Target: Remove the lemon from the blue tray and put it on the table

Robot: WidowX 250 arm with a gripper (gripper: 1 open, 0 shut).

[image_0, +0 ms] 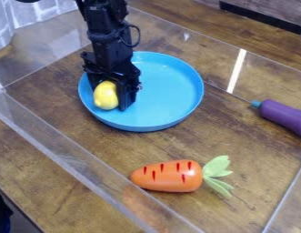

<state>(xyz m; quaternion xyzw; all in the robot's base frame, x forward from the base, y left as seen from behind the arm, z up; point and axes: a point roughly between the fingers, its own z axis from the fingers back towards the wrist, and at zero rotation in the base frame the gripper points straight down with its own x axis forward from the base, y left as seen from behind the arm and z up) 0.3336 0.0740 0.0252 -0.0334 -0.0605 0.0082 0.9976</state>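
The round blue tray (165, 96) lies on the wood-plank table (80, 155), left of centre. At the tray's left side sits the small yellow lemon (105, 95). My black gripper (107, 93) reaches straight down into the tray, and its fingers (128, 88) are shut on the lemon, pressing it from both sides. The lemon still looks low, at the tray's floor.
An orange carrot (171, 176) with green leaves lies near the front. A purple eggplant (286, 115) rests at the right edge. Clear acrylic walls (67, 168) run along the front left and the back of the table.
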